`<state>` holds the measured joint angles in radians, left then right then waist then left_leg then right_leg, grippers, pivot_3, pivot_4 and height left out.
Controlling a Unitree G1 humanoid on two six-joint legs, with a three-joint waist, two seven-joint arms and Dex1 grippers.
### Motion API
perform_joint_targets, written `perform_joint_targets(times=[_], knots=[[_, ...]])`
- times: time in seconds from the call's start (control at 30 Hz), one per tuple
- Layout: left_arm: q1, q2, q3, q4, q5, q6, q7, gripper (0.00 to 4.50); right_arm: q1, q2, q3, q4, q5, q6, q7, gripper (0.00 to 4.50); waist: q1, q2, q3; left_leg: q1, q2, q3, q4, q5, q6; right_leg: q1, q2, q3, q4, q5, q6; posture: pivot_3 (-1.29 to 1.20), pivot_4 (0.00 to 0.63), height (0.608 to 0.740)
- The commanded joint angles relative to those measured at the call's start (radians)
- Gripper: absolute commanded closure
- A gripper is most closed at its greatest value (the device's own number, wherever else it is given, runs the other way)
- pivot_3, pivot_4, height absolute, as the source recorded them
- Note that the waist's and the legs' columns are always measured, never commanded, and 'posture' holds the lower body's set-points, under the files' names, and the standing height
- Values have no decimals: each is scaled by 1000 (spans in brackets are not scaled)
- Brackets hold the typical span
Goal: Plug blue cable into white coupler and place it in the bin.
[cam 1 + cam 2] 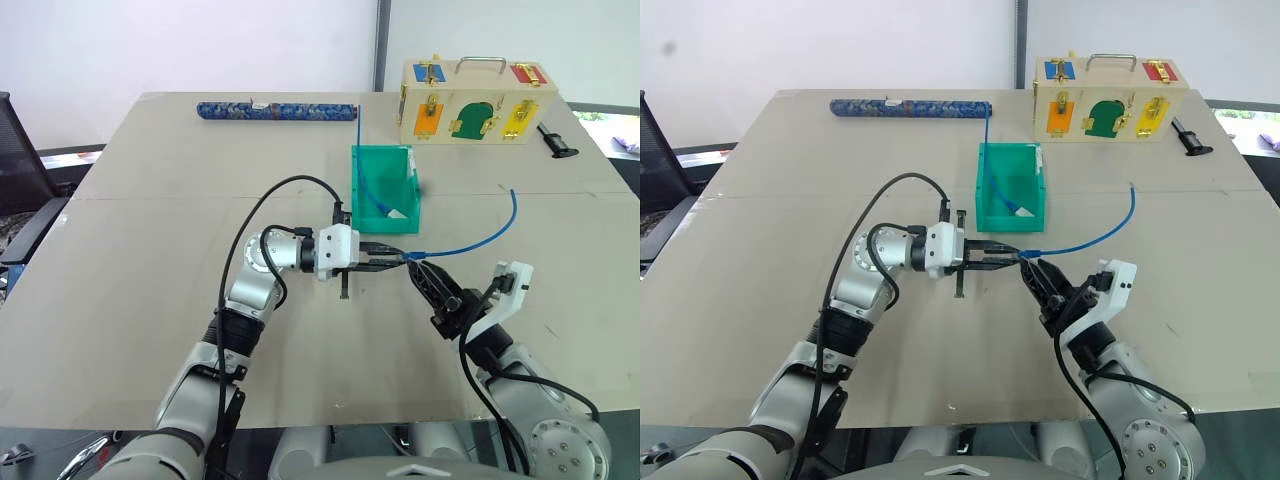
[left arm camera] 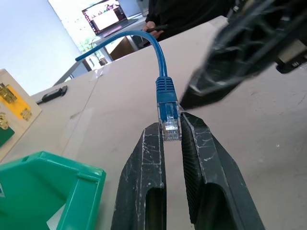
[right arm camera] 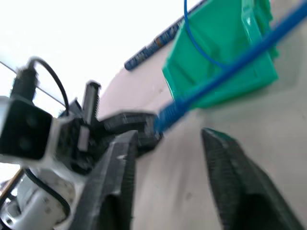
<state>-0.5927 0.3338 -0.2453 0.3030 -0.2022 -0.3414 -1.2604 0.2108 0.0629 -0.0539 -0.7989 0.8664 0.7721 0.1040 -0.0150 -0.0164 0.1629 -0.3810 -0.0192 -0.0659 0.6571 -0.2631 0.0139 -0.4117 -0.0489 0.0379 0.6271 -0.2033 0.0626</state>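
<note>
A: How far along is it?

B: Early, I judge. The table (image 1: 150,260) bears the bin (image 1: 372,205), which has a straighter blue cord and a white piece in it. The blue cable (image 1: 470,240) curves beside the bin, one plug lifted just in front of it. I cannot pick out the white coupler, so plugging and binning remain.

A: And the pincers?

B: The left gripper (image 2: 171,136) is clamped on the cable's plug. The right gripper (image 3: 170,143) stands partly open right beside that plug, holding nothing.
</note>
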Motion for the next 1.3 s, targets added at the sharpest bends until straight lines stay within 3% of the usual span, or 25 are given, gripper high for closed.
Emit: perform_joint_targets(times=[0.03, 0.17, 0.6, 0.73, 1.07, 1.23, 1.3], knots=[[7, 6, 13, -37, -33, -21, -10, 4500, -27, 15, 5, 6, 59, -36, -34, 2359, -1, 0, 0, 0, 0, 0, 0, 0, 0, 0, 0, 0, 0, 0, 0, 0, 150, 740], [11, 8, 12, -41, -35, -22, -12, 4500, -50, -2, 9, 22, 86, -49, -60, 3146, -1, 0, 0, 0, 0, 0, 0, 0, 0, 0, 0, 0, 0, 0, 0, 0, 150, 740], [14, 9, 12, -41, -41, -22, -11, 4500, -53, -49, 45, 33, 124, -71, -82, 3146, -1, 0, 0, 0, 0, 0, 0, 0, 0, 0, 0, 0, 0, 0, 0, 0, 150, 740], [15, 9, 10, -42, -42, -25, -14, 4500, -52, -56, 47, 37, 135, -84, -89, 4451, -1, 0, 0, 0, 0, 0, 0, 0, 0, 0, 0, 0, 0, 0, 0, 0, 150, 740], [11, 9, 15, -48, -77, 38, -22, 4500, -41, -83, 63, 28, 158, -111, -100, 4451, -2, 0, 0, 0, 0, 1, 0, 0, 0, 0, 0, 0, 0, 0, 0, 0, 150, 740], [16, 37, 59, -113, -141, 242, 27, 2388, -27, -93, 72, 25, 157, -132, -104, 4500, -3, 0, 0, 0, 0, 0, 0, 0, 0, 0, 0, 0, 0, 0, 0, 0, 150, 740], [23, 65, 90, -142, -164, 329, 57, 1349, -20, -96, 74, 26, 152, -142, -104, 4500, -3, 0, 0, 0, 0, 0, 0, 0, 0, 0, 0, 0, 0, 0, 0, 0, 150, 740]])
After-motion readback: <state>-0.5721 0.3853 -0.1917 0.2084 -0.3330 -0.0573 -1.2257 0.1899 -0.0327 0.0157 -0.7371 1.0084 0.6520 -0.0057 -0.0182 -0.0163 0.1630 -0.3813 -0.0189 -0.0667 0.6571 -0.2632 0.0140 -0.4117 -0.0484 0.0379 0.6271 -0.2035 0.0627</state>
